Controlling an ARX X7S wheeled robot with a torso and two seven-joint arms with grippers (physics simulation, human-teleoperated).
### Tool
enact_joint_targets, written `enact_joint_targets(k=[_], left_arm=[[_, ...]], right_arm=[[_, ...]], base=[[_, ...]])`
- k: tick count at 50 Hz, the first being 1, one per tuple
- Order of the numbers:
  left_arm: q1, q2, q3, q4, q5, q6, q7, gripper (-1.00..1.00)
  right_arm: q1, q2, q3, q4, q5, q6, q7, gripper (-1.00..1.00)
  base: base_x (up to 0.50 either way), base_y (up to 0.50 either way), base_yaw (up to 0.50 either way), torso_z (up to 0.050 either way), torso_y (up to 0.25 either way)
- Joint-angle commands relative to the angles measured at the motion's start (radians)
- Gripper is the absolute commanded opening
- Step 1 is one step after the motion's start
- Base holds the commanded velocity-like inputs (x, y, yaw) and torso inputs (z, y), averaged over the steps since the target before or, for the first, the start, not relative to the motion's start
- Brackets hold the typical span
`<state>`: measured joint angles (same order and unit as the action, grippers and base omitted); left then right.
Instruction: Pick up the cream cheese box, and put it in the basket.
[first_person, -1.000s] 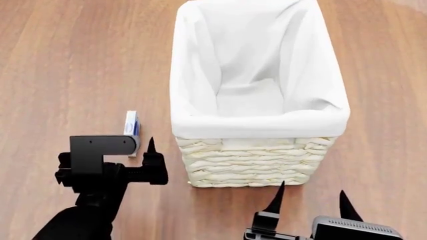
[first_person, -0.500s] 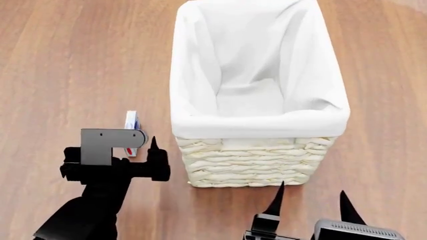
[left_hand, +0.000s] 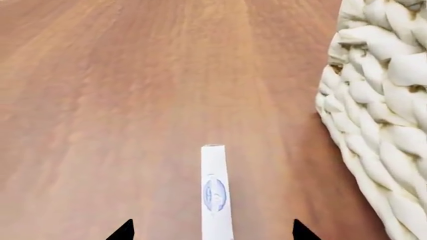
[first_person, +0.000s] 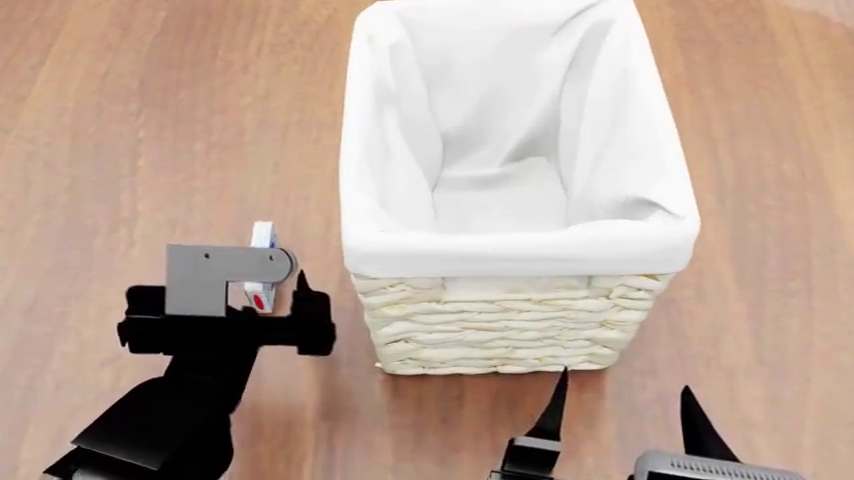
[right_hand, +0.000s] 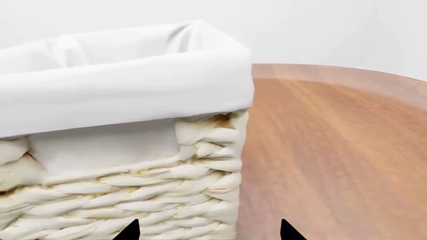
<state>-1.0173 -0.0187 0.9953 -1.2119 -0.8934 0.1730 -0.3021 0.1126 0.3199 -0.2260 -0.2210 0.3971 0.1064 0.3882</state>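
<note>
Cream cheese box (left_hand: 214, 194) between open jaws

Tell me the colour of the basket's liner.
White, folded over the cream wicker basket; the liner shows best in the head view.

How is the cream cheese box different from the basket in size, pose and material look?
The cream cheese box is small and thin; the basket is far larger and tall. The box stands on a narrow edge, while the basket sits on its broad base. The box is a smooth printed carton; the basket is woven, with a white cloth liner. Both rest on the wooden table.
</note>
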Motion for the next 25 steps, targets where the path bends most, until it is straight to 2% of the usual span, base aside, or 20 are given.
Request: enact_joint_targets(k=[1,11,25], left_arm=[[-0.046,0.018,0.185,-0.058,-0.193,0.026,0.014,1.00],[-0.054,0.019,0.330,-0.071,-0.314,0.044,0.003,1.00],[-0.065,0.018,0.428,-0.079,-0.399,0.061,-0.006,1.00]], right_arm=[[-0.012,-0.013,0.027,-0.035,-0.002,0.016,-0.029,1.00],[-0.008,-0.011,0.015,-0.039,-0.003,0.023,-0.027,1.00],[-0.005,-0.007,0.010,-0.042,-0.001,0.025,-0.023,1.00]], base=[[0.00,0.00,0.00,0.000,0.000],[0.00,0.00,0.00,0.000,0.000],[0.00,0.00,0.00,0.000,0.000]])
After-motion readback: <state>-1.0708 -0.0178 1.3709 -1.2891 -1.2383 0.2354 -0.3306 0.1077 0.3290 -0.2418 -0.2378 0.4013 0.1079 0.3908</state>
